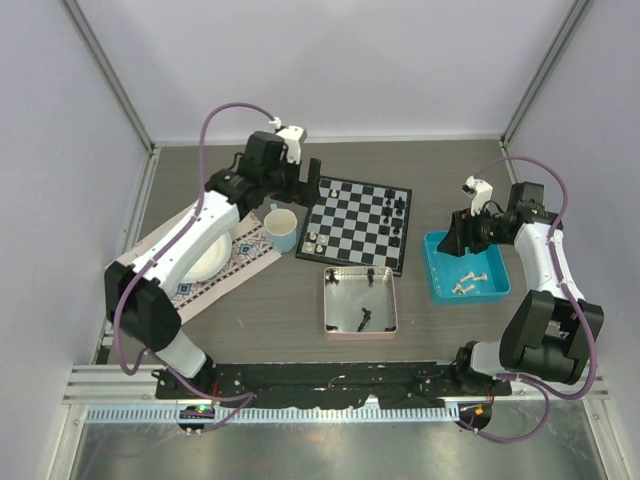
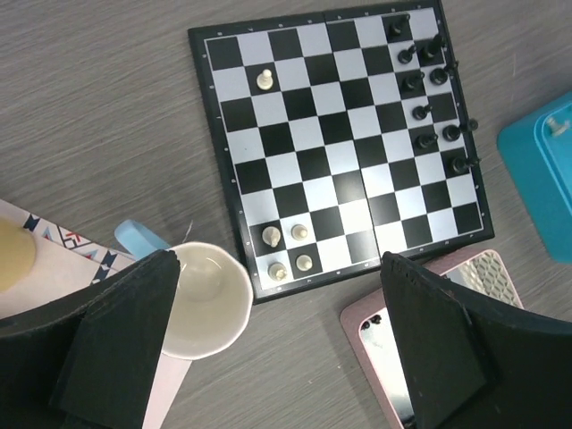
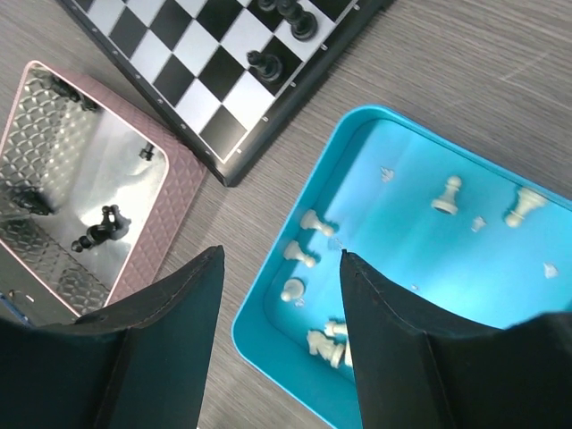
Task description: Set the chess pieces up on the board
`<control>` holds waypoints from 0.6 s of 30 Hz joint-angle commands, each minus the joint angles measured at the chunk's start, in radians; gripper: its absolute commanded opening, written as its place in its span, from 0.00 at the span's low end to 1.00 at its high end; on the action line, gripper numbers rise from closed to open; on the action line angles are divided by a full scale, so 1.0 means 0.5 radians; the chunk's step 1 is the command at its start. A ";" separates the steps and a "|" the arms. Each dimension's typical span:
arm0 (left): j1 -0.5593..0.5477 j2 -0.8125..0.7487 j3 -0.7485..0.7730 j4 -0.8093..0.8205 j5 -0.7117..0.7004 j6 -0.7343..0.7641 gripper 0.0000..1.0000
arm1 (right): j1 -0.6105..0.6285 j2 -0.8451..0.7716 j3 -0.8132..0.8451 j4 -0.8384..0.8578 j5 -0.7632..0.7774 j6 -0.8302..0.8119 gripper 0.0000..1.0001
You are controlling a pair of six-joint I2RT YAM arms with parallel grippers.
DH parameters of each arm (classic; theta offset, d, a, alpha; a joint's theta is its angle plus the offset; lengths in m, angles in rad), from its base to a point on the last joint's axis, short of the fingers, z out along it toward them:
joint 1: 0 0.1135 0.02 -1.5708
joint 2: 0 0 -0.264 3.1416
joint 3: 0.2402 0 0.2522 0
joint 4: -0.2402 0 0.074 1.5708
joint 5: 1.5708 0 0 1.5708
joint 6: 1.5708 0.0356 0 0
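The pink tray's mirrored floor doubles its few black men, so their number is hard to make out. The right fingers hide part of the blue tray. The left gripper stands wide apart, empty, above the board. The right gripper hangs half spread, empty, over the blue tray's rim. Some chess pieces cluster at one board corner, black ones line the opposite edge, and white ones lie loose in the blue tray.
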 commanded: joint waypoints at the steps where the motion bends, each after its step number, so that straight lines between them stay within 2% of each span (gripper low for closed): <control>1: 0.074 -0.199 -0.235 0.341 0.214 -0.099 1.00 | -0.013 -0.070 0.115 -0.101 0.248 0.049 0.60; 5: 0.077 -0.414 -0.468 0.525 0.340 -0.053 1.00 | -0.013 -0.104 0.079 0.052 0.639 0.282 0.60; 8: 0.077 -0.589 -0.671 0.703 0.463 -0.055 1.00 | -0.013 -0.119 0.023 0.160 0.818 0.433 0.56; 14: 0.077 -0.810 -1.036 1.028 0.537 -0.117 1.00 | -0.013 0.027 0.011 0.160 0.914 0.390 0.50; 18: 0.077 -0.856 -1.149 1.197 0.577 -0.212 1.00 | -0.013 0.178 0.017 0.184 0.813 0.366 0.47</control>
